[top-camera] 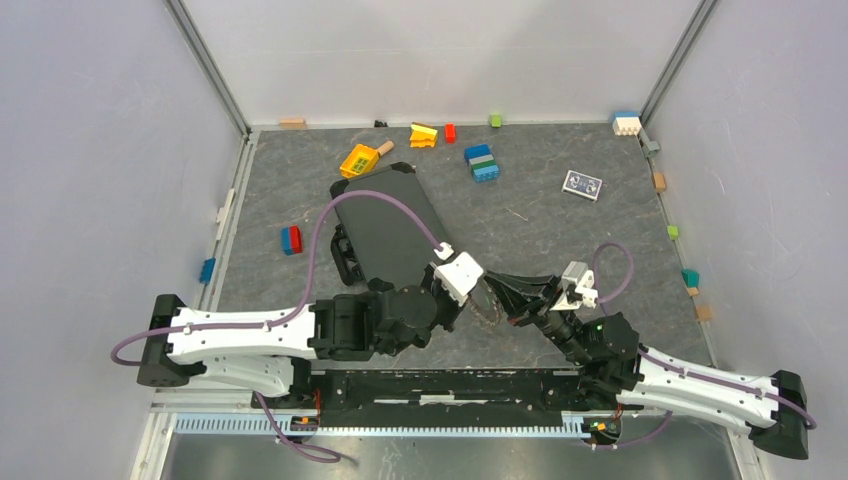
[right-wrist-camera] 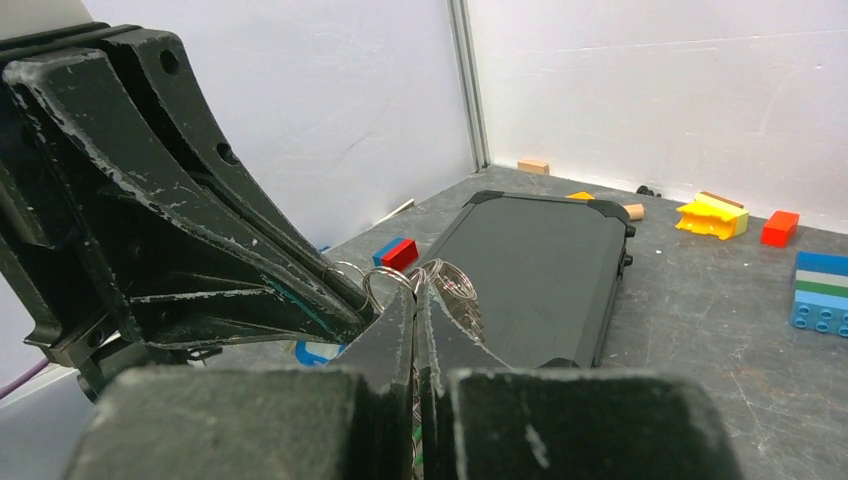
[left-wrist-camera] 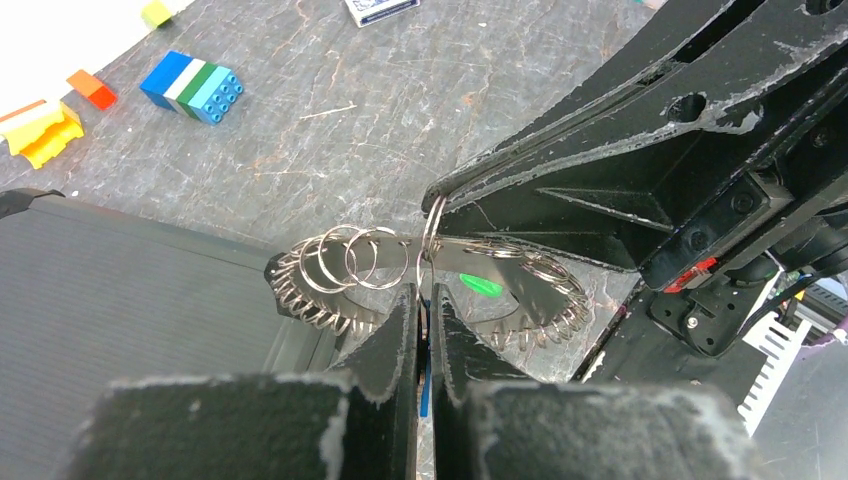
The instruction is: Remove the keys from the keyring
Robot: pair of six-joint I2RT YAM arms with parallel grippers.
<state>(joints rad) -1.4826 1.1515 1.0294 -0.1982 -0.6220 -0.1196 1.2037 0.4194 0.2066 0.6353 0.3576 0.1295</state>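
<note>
Keyring point(left-wrist-camera: 427, 235) thin metal, packed w/ small rings point(left-wrist-camera: 350, 258) + green tag point(left-wrist-camera: 482, 286).

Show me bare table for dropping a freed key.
Widest bare patch: between the black case, the blue brick stack and the card box. Crowded: the back edge, and around the keyring.

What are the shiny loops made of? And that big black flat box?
The loops look like thin bare metal wire: silvery, with bright glints. The black box seems matte plastic or rubber, judging by its dull ribbed top; I can't tell which.
</note>
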